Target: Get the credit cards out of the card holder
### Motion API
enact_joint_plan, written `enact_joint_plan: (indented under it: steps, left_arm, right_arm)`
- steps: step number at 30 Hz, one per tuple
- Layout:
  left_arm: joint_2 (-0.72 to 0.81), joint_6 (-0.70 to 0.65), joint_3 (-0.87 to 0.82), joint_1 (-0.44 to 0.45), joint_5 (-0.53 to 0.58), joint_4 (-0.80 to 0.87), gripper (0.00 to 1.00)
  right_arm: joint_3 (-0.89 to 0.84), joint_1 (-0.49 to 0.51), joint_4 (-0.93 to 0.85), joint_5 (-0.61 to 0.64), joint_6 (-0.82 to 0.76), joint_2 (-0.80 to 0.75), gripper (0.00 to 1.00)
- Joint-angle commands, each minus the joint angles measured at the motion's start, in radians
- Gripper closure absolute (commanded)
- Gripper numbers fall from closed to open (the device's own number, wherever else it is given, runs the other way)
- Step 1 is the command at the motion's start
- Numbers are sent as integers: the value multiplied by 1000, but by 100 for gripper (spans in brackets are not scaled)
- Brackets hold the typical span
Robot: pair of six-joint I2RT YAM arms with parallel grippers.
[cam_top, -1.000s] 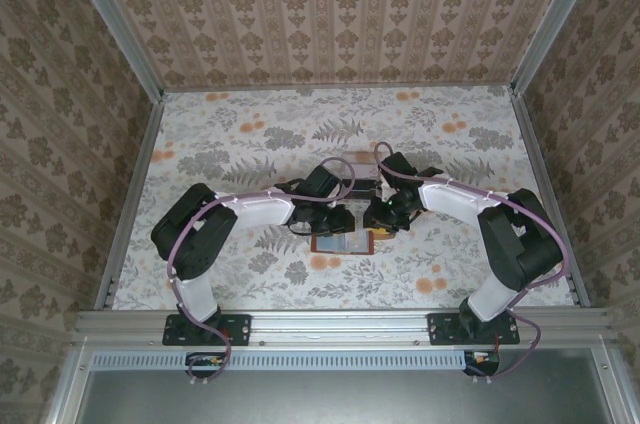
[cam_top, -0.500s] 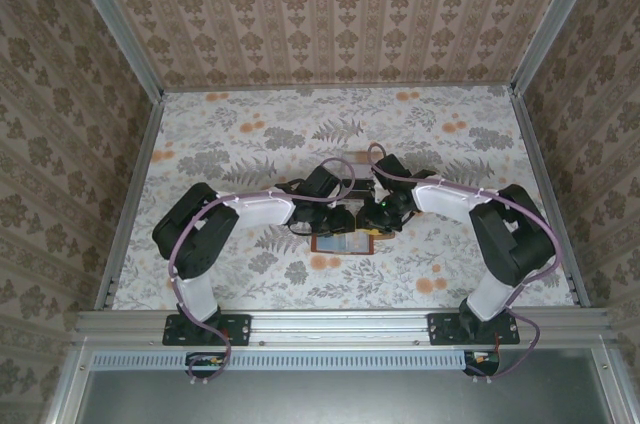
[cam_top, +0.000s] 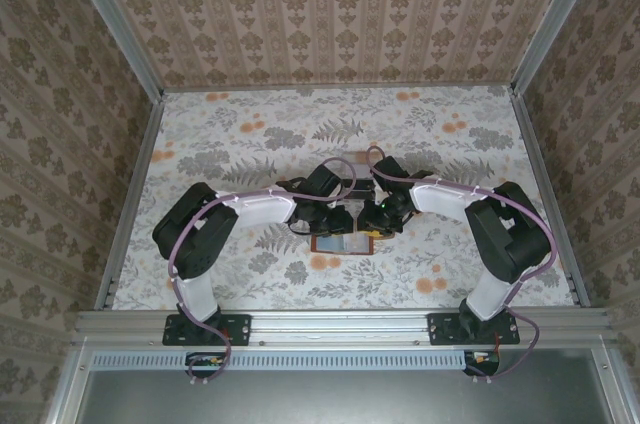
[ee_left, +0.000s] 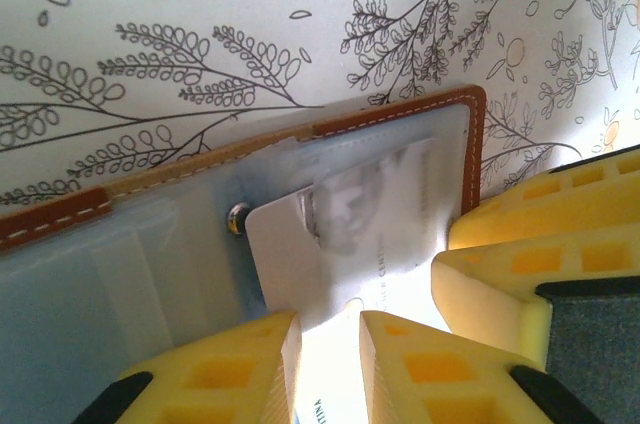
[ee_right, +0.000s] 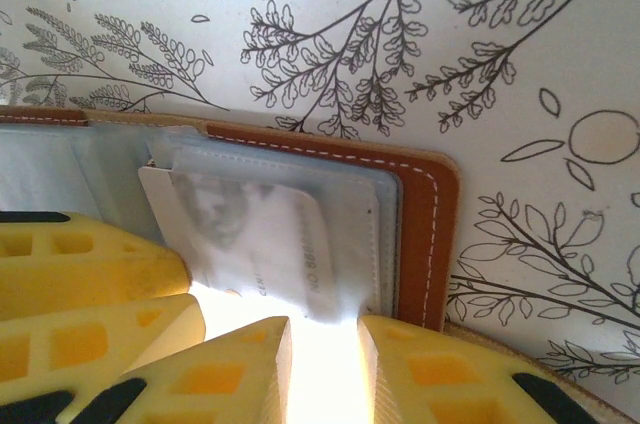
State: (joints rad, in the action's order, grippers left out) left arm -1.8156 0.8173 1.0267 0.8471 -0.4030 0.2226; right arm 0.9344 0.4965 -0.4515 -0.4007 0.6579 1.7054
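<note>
On the floral table (cam_top: 240, 144) the right gripper (ee_right: 315, 369) has joined the left gripper (ee_left: 330, 369), both jaws apart over a credit card (ee_left: 340, 244) poking from the card holder (ee_left: 400, 119), poised to draw it

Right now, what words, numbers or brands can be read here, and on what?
The credit card in the card holder, left wrist view: small print, too blurred to read.
Right wrist view, same credit card: row of characters, also unreadable.
No other text.
</note>
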Motion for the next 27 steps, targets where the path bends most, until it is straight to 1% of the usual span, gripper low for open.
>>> enact_joint_plan:
  steps: [1,6,11,27]
  left_arm:
    - [19,-33,18,-6,41,88,75]
    - [44,-24,10,-6,34,55,73]
    - [56,-22,8,-10,47,59,70]
    - [-6,-1,-3,-14,19,28,70]
  right_arm:
    - [3,6,-59,50,-17,11,74]
    - [7,5,-62,49,-19,9,74]
    - [5,6,-61,48,-18,11,74]
    - [3,7,-65,45,-21,8,74]
